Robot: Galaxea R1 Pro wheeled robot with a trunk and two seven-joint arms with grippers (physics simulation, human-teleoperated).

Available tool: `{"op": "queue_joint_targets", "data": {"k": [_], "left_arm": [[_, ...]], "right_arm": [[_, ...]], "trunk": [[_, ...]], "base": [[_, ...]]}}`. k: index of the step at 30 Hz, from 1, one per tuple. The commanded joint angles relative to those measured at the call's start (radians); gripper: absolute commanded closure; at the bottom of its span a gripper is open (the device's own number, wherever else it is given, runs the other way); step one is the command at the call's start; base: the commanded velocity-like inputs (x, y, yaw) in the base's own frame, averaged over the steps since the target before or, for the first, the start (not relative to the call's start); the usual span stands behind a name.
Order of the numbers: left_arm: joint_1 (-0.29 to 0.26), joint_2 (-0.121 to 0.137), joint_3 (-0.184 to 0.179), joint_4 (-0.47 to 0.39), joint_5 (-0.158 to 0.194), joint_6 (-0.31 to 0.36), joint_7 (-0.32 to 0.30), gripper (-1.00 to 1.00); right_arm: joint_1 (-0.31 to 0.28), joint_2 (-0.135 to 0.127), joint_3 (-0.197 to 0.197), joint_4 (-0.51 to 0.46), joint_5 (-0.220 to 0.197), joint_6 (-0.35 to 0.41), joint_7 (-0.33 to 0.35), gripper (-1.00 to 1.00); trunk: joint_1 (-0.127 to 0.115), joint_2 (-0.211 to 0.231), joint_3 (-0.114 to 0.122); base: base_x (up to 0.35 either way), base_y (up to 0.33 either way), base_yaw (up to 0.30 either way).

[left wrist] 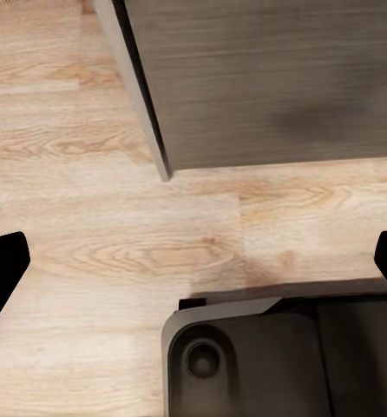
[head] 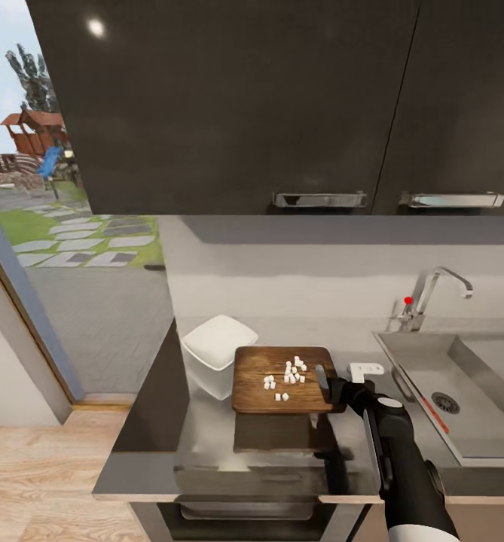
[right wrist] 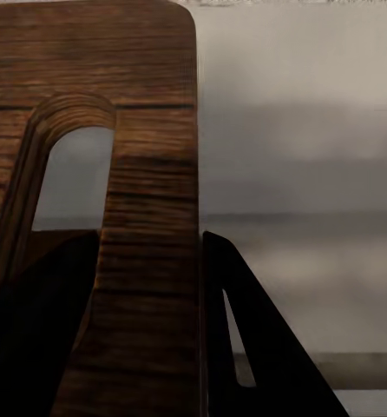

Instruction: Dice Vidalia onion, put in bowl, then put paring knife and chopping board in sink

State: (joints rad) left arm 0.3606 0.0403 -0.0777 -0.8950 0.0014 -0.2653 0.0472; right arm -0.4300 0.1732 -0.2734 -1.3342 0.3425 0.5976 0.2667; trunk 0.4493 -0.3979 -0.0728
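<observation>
My right fingers (right wrist: 150, 330) are clamped on the handle end of the chopping board (head: 282, 379), one through its slot, one outside the edge. The board sits lifted off the worktop (head: 206, 444), with the diced onion (head: 285, 374) loose on top and the bowl (head: 219, 348) just beside its far end. I judge I must keep the board level, carry it over the bowl, then tip slowly. My left fingers (left wrist: 193, 269) hang apart over the floor (left wrist: 89, 174).
</observation>
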Motion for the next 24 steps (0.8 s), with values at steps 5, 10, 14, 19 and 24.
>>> {"op": "queue_joint_targets", "data": {"k": [5, 10, 14, 19, 24], "left_arm": [[0.0, 0.001, -0.004, -0.001, 0.0, -0.002, 0.005, -1.0], [0.023, -0.022, -0.027, 0.022, 0.01, 0.003, 0.001, -1.0], [0.042, -0.01, -0.014, 0.045, 0.01, 0.007, 0.003, -1.0], [0.04, -0.009, 0.002, 0.073, 0.009, 0.009, 0.001, -1.0], [0.04, -0.01, 0.002, 0.101, 0.009, 0.009, 0.0, -1.0]], "right_arm": [[-0.001, 0.001, -0.003, -0.002, 0.01, 0.005, 0.009, 1.0], [-0.023, 0.001, 0.009, 0.02, 0.013, -0.019, -0.013, 1.0], [-0.046, 0.001, 0.012, 0.019, 0.01, -0.031, -0.013, 1.0], [-0.075, 0.001, 0.007, -0.011, 0.01, -0.004, 0.015, 1.0], [-0.083, 0.001, 0.007, -0.04, 0.01, 0.024, 0.036, 1.0]], "trunk": [[0.001, -0.002, 0.002], [0.001, -0.002, 0.002], [0.001, -0.002, 0.002], [0.001, -0.002, 0.002], [0.001, -0.002, 0.002]], "base": [[0.0, 0.017, 0.0], [0.0, 0.0, 0.0], [0.0, 0.0, 0.0], [0.0, 0.0, 0.0], [0.0, 0.0, 0.0]]}}
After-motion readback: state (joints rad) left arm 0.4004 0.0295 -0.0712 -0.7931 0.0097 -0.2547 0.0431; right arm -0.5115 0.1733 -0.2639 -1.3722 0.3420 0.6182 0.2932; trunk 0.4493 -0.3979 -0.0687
